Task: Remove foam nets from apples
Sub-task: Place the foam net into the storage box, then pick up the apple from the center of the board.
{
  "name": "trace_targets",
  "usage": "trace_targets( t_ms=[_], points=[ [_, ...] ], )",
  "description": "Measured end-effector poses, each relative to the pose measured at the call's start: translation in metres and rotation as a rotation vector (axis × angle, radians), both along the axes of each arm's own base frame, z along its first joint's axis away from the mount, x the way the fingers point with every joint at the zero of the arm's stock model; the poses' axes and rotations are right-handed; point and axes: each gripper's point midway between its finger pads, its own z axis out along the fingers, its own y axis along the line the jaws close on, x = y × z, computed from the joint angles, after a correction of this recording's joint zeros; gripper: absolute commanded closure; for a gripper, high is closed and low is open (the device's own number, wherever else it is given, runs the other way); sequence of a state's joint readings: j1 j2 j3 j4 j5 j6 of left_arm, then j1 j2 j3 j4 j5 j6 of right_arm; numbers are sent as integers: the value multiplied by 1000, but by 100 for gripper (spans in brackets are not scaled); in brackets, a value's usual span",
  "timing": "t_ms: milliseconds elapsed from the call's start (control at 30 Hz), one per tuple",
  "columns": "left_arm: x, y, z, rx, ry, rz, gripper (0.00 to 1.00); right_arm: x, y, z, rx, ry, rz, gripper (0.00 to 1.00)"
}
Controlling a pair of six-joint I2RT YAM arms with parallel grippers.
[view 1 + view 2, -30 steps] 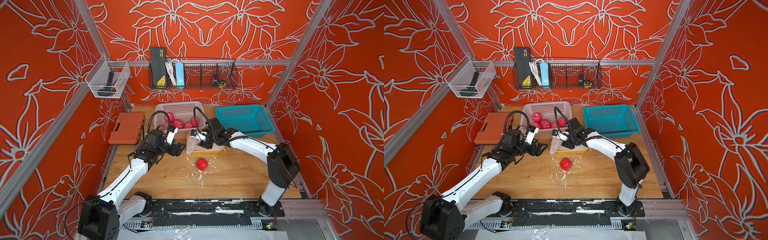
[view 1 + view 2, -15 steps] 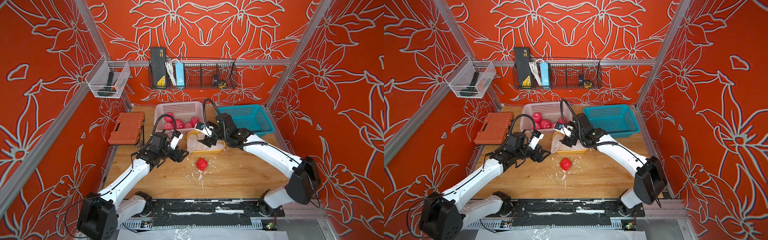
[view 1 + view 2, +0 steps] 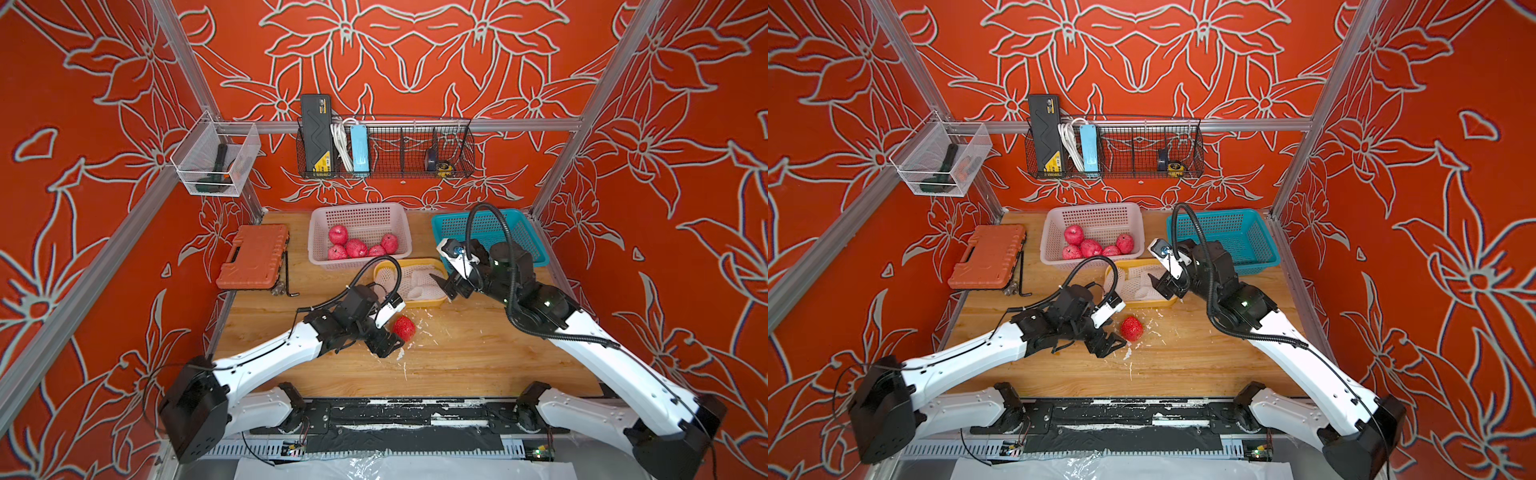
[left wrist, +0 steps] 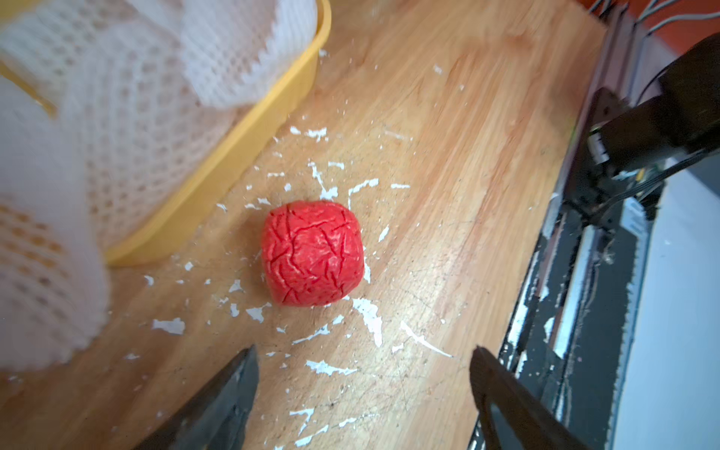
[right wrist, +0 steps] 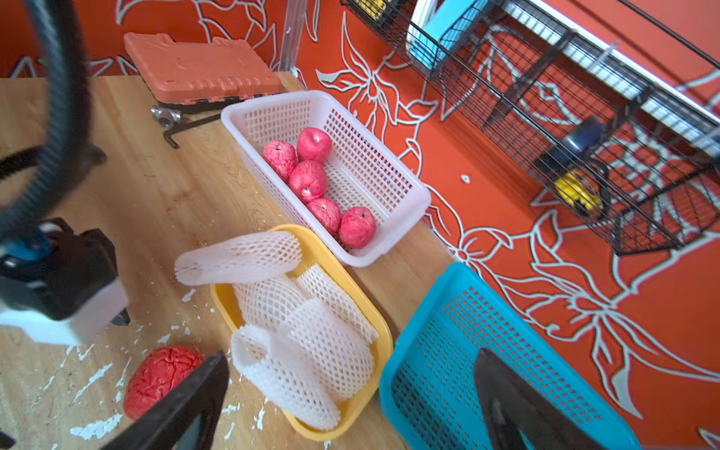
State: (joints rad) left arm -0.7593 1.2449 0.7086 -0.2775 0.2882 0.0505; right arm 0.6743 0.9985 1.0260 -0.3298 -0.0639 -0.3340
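Observation:
A bare red apple [image 3: 404, 327] [image 3: 1132, 328] [image 4: 311, 253] lies on the wooden table among white scraps. My left gripper [image 3: 385, 344] [image 4: 364, 352] is open just in front of it, not touching. Several white foam nets [image 3: 419, 282] [image 3: 1138, 284] [image 5: 311, 350] are piled in a yellow tray [image 3: 419, 302] [image 5: 383, 335], and one net [image 5: 237, 257] hangs over its rim. My right gripper [image 3: 444, 284] [image 5: 352, 356] hovers open and empty over the tray's right end. Several bare apples [image 3: 357, 248] [image 5: 311, 179] sit in a white basket [image 3: 359, 206].
An empty teal basket [image 3: 528, 249] stands to the right of the tray, under my right wrist. An orange tool case [image 3: 253, 255] and a hex key [image 3: 289, 282] lie at the left. White foam flakes [image 4: 370, 315] litter the table around the apple.
My right gripper opened, left the foam net in the yellow tray and drew back to the right. My left gripper moved right and down, close to the bare apple.

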Motion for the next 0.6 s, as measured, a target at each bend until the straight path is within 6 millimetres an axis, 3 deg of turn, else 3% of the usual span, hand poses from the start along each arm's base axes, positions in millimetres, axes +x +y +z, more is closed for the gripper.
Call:
trace_targets(
  t_ms=[167, 400, 600],
  points=[
    [10, -1, -28, 89, 26, 45, 12, -13, -21, -15, -20, 15, -50, 2],
    [42, -23, -32, 108, 4, 70, 10, -14, -32, -31, -55, 32, -87, 2],
    [48, -30, -53, 151, 40, 59, 26, -5, -33, -44, -88, 62, -102, 2]
  ],
)
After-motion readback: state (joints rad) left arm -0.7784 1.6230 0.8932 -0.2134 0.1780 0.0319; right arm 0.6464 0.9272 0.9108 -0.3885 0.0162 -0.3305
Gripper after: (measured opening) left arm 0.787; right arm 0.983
